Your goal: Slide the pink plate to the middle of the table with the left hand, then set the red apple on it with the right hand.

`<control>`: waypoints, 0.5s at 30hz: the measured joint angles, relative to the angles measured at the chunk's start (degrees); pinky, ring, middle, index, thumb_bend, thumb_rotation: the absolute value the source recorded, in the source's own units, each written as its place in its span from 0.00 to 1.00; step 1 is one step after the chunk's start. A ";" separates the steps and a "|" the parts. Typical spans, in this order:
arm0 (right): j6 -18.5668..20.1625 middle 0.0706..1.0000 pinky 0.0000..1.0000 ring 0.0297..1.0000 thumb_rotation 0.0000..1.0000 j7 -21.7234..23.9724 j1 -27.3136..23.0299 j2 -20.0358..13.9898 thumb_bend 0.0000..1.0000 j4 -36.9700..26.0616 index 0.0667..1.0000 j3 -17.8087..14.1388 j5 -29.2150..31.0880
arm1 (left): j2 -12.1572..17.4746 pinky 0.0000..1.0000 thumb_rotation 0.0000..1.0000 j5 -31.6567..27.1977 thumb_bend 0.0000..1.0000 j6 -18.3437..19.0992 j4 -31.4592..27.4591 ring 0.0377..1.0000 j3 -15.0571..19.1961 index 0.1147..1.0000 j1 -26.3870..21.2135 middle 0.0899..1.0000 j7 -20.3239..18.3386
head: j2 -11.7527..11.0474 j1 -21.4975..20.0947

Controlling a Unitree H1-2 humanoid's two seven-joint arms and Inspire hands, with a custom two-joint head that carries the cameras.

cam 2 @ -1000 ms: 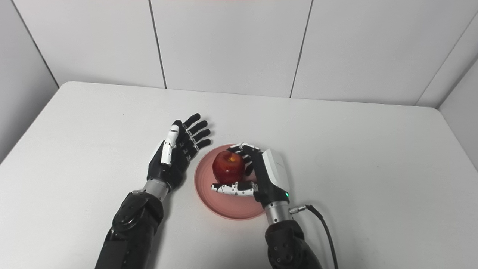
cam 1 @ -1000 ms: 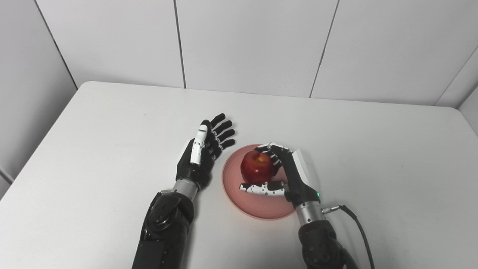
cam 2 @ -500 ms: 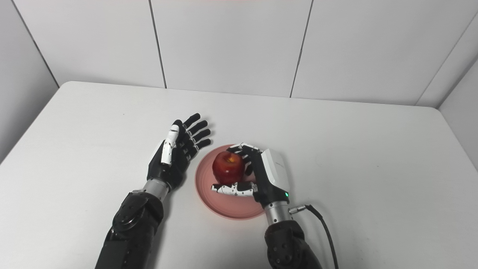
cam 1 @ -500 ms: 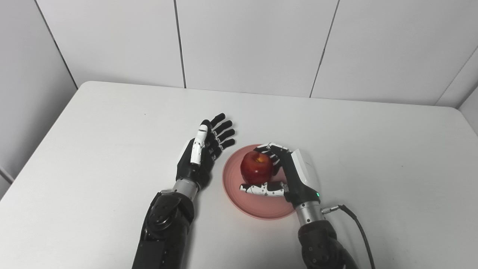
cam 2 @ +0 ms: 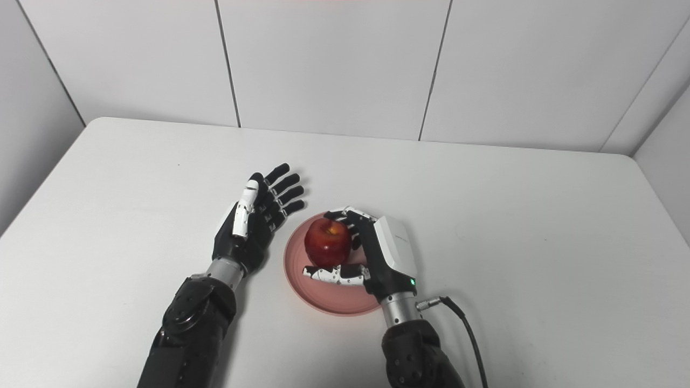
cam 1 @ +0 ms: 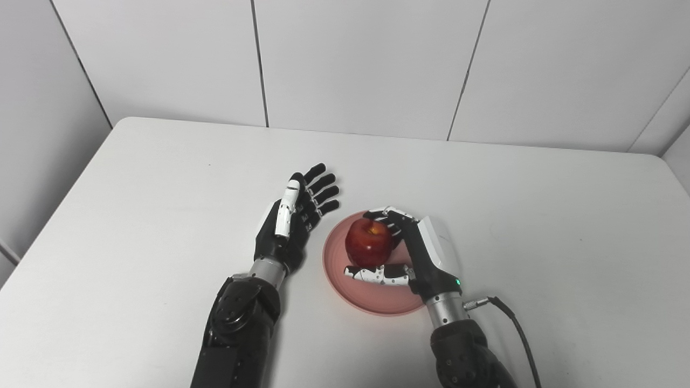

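The pink plate (cam 1: 377, 299) lies near the middle of the white table. The red apple (cam 1: 369, 242) is over the plate's far half, held in my right hand (cam 1: 415, 253). The fingers curl round its far side and the thumb lies under its near side. Whether the apple rests on the plate I cannot tell. My left hand (cam 1: 294, 221) is open and empty, fingers spread, just left of the plate and apart from it. The right eye view shows the same: apple (cam 2: 328, 242), plate (cam 2: 329, 299), right hand (cam 2: 377, 253), left hand (cam 2: 253, 218).
The white table (cam 1: 161, 178) is bounded by grey wall panels at the back and sides. A black cable (cam 1: 512, 323) runs from my right wrist toward the table's front edge.
My right hand with the apple has shifted slightly left and toward me. The plate has slipped a little to the right. The left hand has not moved.
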 measured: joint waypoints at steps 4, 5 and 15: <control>0.02 0.63 0.55 0.61 0.29 1.98 -0.01 0.00 1.00 -0.82 0.65 -0.04 0.49 | 0.01 0.81 1.00 0.00 0.35 0.00 -0.01 0.82 -0.02 0.80 0.01 0.82 0.00 | 0.00 0.09; 0.03 0.65 0.58 0.63 0.31 2.28 0.00 0.01 1.00 -0.84 0.67 -0.03 0.51 | 0.00 0.81 1.00 0.00 0.35 0.00 -0.02 0.82 -0.02 0.80 0.01 0.82 0.00 | 0.09 0.00; 0.06 0.72 0.65 0.69 0.42 4.17 -0.06 -0.02 1.00 -2.03 0.73 -0.10 -0.28 | -0.02 0.82 1.00 0.47 0.34 -0.01 0.04 0.81 -0.02 0.79 0.00 0.81 0.03 | 0.00 -0.26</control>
